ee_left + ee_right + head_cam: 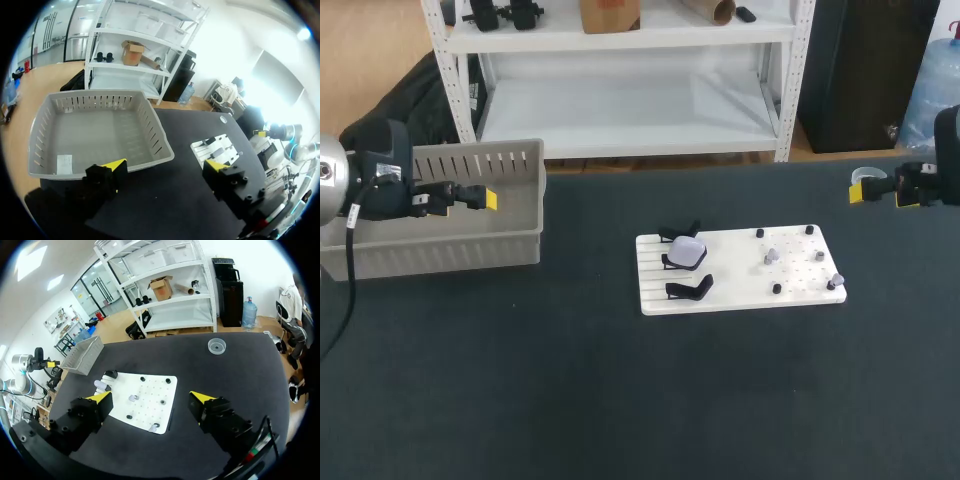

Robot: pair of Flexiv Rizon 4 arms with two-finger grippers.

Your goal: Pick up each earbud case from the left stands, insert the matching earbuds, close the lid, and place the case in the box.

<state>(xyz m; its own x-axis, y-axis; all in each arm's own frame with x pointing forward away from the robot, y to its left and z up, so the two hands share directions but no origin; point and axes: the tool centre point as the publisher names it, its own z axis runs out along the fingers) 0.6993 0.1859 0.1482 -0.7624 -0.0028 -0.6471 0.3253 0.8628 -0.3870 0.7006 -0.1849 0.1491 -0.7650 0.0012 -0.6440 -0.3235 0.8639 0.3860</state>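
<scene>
– When going for the earbud case, best to lead with the left gripper: spread wide, holding nothing, parked over the grey box at the left edge of the frame. Probably wise to come down square over the middle stand and pinch across the case's flanks, clear of the lid seam

– Agreed. Right gripper likewise released and empty, at the right edge of the frame, well apart from the white board. Better saved for the earbuds, seemingly two small pale bits among the black pegs; too small to be sure

– Worth lifting straight up, so as not to drag the board along. Anything peculiar to one camera?

– Head view most clearly: case seated on the middle of three stands at the board's left end, other two stands bare. Left wrist view alone: inside of the box, with a pale label on its floor. Right wrist view: clear cup shown plainly, beyond the board and apart from it
</scene>
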